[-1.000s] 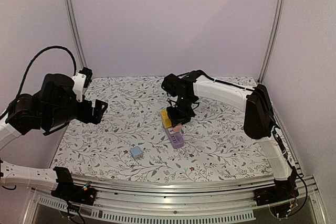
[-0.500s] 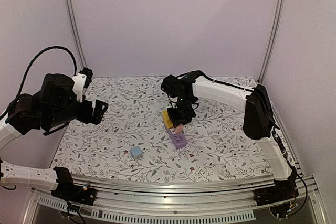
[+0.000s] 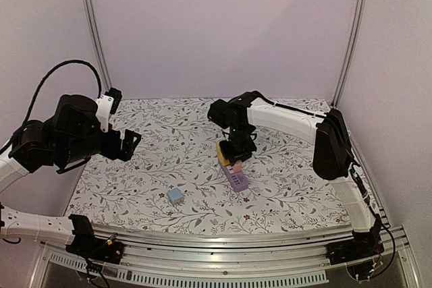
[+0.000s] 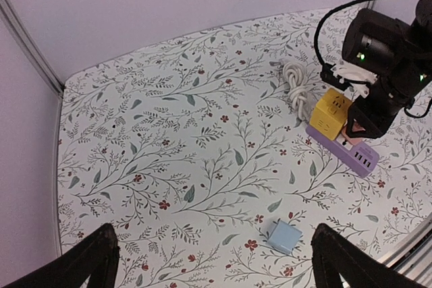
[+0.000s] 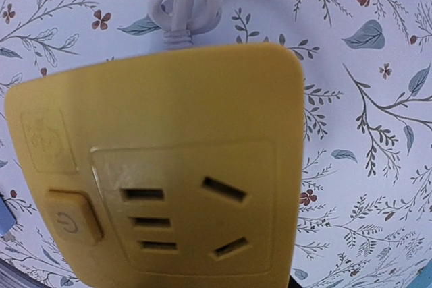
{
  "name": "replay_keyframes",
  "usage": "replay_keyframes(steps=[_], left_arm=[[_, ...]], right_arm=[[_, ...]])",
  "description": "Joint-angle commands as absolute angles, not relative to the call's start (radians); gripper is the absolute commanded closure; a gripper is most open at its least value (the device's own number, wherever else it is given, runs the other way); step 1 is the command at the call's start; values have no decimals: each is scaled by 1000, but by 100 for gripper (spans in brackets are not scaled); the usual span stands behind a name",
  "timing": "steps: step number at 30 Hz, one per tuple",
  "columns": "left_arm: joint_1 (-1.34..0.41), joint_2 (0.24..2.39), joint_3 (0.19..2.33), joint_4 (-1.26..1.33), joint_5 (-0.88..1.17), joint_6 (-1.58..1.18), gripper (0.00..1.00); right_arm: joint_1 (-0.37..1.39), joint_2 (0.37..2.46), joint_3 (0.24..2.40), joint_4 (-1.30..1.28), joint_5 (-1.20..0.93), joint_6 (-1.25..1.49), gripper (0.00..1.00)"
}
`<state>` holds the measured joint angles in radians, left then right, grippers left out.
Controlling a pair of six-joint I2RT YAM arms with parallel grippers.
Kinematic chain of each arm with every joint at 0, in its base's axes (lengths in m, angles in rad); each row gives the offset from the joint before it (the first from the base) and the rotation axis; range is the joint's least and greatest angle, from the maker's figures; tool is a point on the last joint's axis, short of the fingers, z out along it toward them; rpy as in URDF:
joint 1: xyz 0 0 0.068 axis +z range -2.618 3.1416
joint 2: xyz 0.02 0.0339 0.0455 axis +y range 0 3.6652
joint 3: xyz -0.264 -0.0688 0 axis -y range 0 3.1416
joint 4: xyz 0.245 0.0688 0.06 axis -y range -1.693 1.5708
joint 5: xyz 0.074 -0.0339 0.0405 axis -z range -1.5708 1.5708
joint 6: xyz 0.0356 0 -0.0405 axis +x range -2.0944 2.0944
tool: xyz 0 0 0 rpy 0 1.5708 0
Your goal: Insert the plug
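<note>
Tabletop [image 3: 162, 141] covered in a leaf-and-flower printed cloth.

Right gripper [image 3: 237, 159] is lowered just right of centre, jaws closed on a small pink plug [image 4: 352, 130]. The plug is held directly over, and seemingly touching, the far half of a long purple power strip [image 4: 356, 156]; whether its pins are seated cannot be told.

A yellow cube-shaped socket block [image 5: 162, 166] is set against the far end of the purple strip, just left of the gripper. Its face is seen close up in the right wrist view: one two-slot outlet, one three-slot outlet and a round-marked power button [image 5: 69, 220]. A coiled white cable [image 4: 294, 86] is attached at its far side.

A small pale-blue cube [image 3: 175, 195] is seen lying alone toward the near edge, well apart from the sockets.

Left gripper [image 3: 128, 144] is held raised over the left side of the tabletop, jaws spread wide, nothing between its fingers [image 4: 96, 258].
</note>
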<state>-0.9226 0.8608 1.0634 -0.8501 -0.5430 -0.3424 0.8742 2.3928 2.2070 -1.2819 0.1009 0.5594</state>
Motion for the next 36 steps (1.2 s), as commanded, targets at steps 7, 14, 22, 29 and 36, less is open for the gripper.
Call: replay_keyframes(steps=[7, 14, 22, 29, 36], left_arm=[[-914, 868, 1057, -844, -526, -339, 1], [-915, 867, 1056, -851, -530, -342, 1], [-914, 867, 1059, -861, -531, -353, 0], [-915, 872, 1073, -876, -535, -362, 0], [-914, 880, 1077, -874, -535, -384, 0]], right_arm=[[871, 2425, 2157, -1323, 116, 575, 100], [870, 2437, 2121, -1276, 92, 575, 100], [870, 2470, 2062, -1224, 87, 579, 100], [871, 2493, 2055, -1212, 71, 589, 99], [870, 2442, 2056, -1198, 83, 592, 72]])
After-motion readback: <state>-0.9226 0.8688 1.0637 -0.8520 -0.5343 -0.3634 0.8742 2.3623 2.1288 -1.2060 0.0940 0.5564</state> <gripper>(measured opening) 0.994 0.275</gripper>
